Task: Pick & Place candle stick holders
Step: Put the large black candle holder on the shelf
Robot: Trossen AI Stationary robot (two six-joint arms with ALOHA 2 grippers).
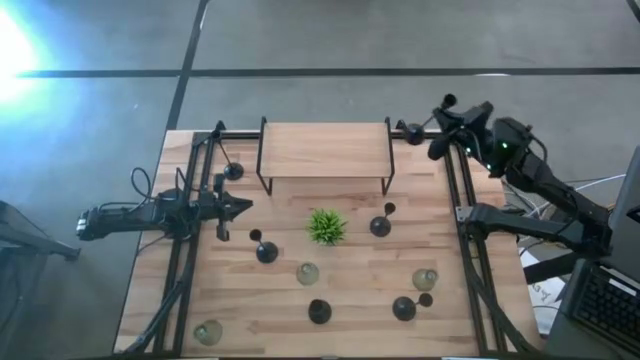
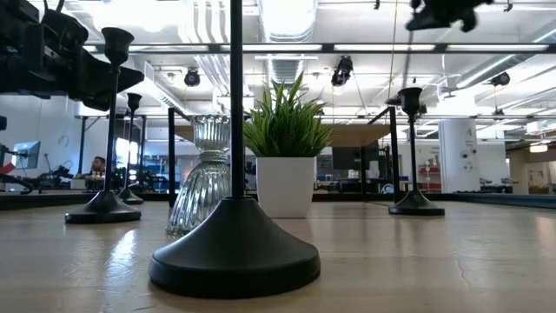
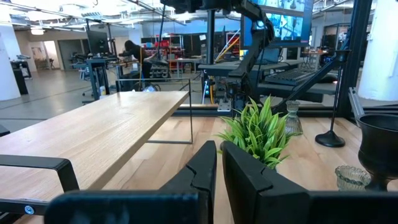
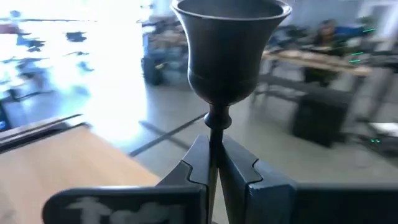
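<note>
Because its thin stem is pinched just under the cup, the black candlestick (image 4: 225, 56) hangs upright in the right gripper (image 4: 211, 163), lifted over the table's (image 1: 440, 330) far right corner, likely for carrying to the wooden shelf (image 1: 325, 150) at the far edge. Other black sticks and pale glass holders (image 1: 308, 272) stand scattered across the near half around the small plant (image 1: 326, 226). The left gripper (image 3: 219, 163), nearly closed on nothing, waits above the left edge.

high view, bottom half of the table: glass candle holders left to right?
Glass holder near the front-left corner → glass holder below the plant → glass holder on the right side.
</note>
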